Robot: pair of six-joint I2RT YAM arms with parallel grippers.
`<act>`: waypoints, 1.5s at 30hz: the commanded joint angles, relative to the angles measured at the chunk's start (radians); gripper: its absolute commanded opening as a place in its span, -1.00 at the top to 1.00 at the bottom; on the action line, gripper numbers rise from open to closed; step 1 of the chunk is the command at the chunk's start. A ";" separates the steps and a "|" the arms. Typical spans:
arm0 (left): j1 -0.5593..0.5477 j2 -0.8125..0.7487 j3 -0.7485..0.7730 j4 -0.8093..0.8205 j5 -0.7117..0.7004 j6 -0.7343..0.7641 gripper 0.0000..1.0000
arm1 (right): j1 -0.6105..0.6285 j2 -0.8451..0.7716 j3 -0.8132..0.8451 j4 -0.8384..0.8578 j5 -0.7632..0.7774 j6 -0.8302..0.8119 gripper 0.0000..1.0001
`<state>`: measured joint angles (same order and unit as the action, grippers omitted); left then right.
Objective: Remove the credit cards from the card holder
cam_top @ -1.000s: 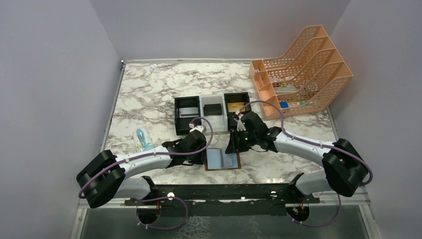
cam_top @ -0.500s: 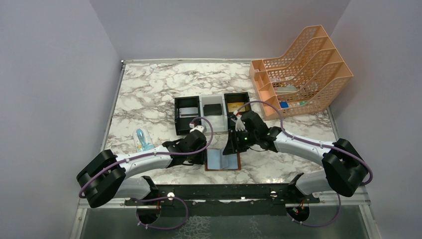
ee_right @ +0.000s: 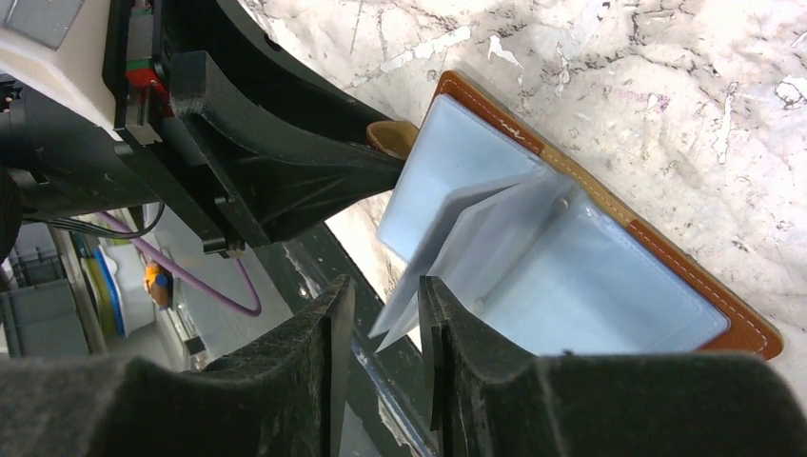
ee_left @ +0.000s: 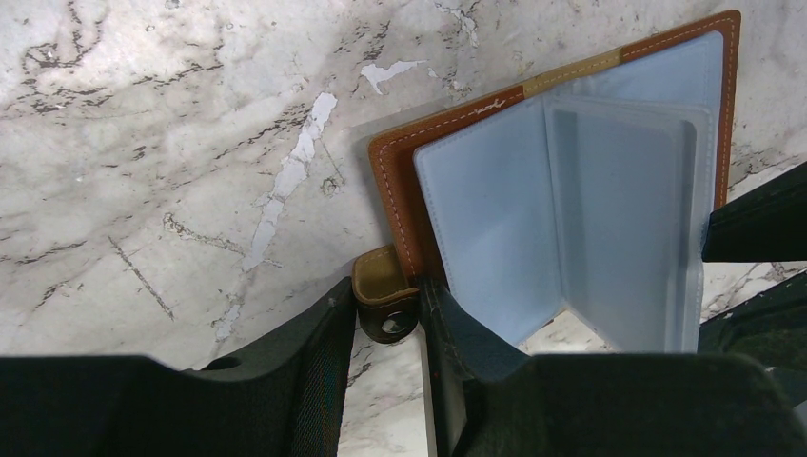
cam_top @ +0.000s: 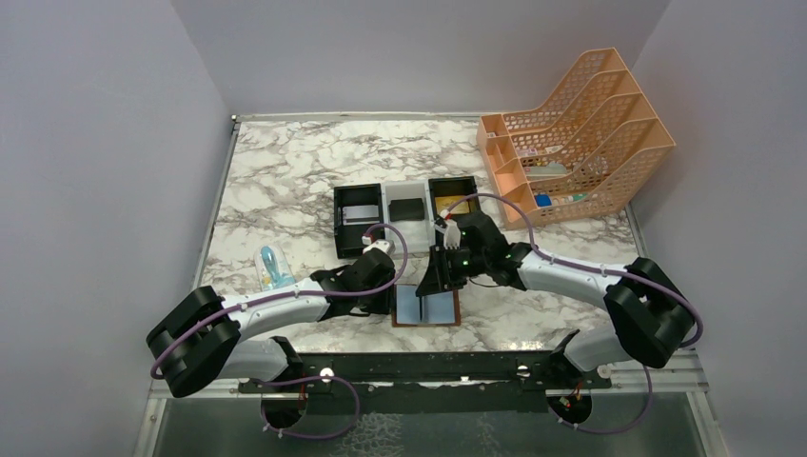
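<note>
The brown card holder (cam_top: 425,307) lies open near the table's front edge, its pale blue pockets (ee_left: 571,219) facing up. My left gripper (ee_left: 388,319) is shut on its snap tab (ee_left: 385,307) at the holder's left edge (cam_top: 392,297). My right gripper (ee_right: 381,314) hangs over the holder (ee_right: 571,276). It is mostly shut, with the corner of two raised blue pocket leaves (ee_right: 447,257) between its fingers. One pale grey credit card (cam_top: 359,214) lies in the tray's left compartment and a gold-tan one (cam_top: 451,203) in its right compartment.
The black-and-white tray (cam_top: 337,228) sits just behind the grippers, with a small black block (cam_top: 407,208) in its middle part. An orange file rack (cam_top: 580,124) stands at the back right. A clear bluish object (cam_top: 274,268) lies at the left.
My right gripper has shifted left over the open holder, and the blue leaves now stand up between its fingers. The left gripper has stayed on the tab.
</note>
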<state>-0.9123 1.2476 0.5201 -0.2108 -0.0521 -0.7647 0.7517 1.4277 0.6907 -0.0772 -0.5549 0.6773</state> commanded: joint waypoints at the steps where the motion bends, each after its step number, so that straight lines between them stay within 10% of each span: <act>1: -0.010 -0.010 0.003 -0.016 0.009 -0.008 0.35 | 0.005 0.018 -0.004 0.011 -0.010 -0.004 0.36; 22: -0.015 -0.037 0.012 -0.051 -0.010 -0.016 0.35 | 0.005 -0.179 -0.035 -0.253 0.467 0.001 0.28; 45: -0.016 -0.326 -0.016 -0.017 0.014 -0.108 0.35 | 0.023 0.020 -0.092 0.209 -0.014 0.087 0.14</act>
<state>-0.9253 0.9691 0.5194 -0.2947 -0.0593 -0.8291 0.7559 1.4101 0.6048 0.0563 -0.5079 0.7586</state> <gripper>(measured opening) 0.326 0.443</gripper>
